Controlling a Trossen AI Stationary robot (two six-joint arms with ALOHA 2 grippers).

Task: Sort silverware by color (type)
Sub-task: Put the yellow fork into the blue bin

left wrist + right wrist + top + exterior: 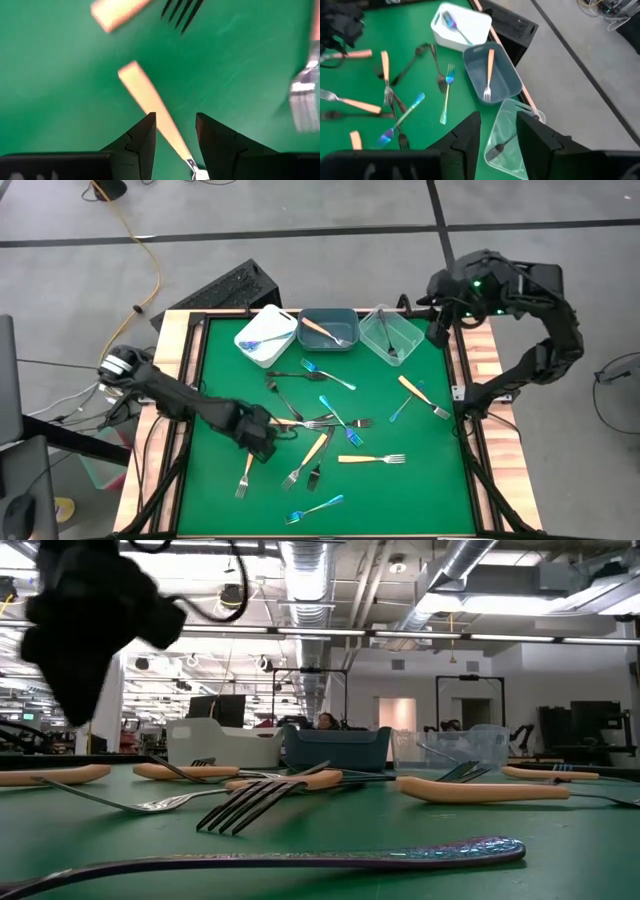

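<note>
the green table [420, 480] fills the middle of the high view, with open mat along its lower right and left edges and most of the clutter in the centre. the left arm reaches in from the left edge of the frame, and its left gripper [262, 442] sits low over the centre-left of the mat; in the low view it is only a dark blur at the upper left, cut off by the frame. in the left wrist view its fingers [142, 137] are spread apart on either side of an orange-handled fork [150, 107], not pressed on it; the fork's head is mostly hidden at the bottom edge. the right arm waits at the upper right, off the mat's corner, the right gripper [497, 135] held above the clear bin [390, 332] with its fingers parted and nothing between them. three bins line the top edge of the mat: the white bin [266, 335] holds a blue piece, the grey-blue bin [328, 328] an orange-handled fork, the clear bin a dark one that is hard to make out. the rest of the silverware [330, 425] lies scattered and partly crossed in the middle, with one blue fork [315, 508] alone near the bottom edge.
</note>
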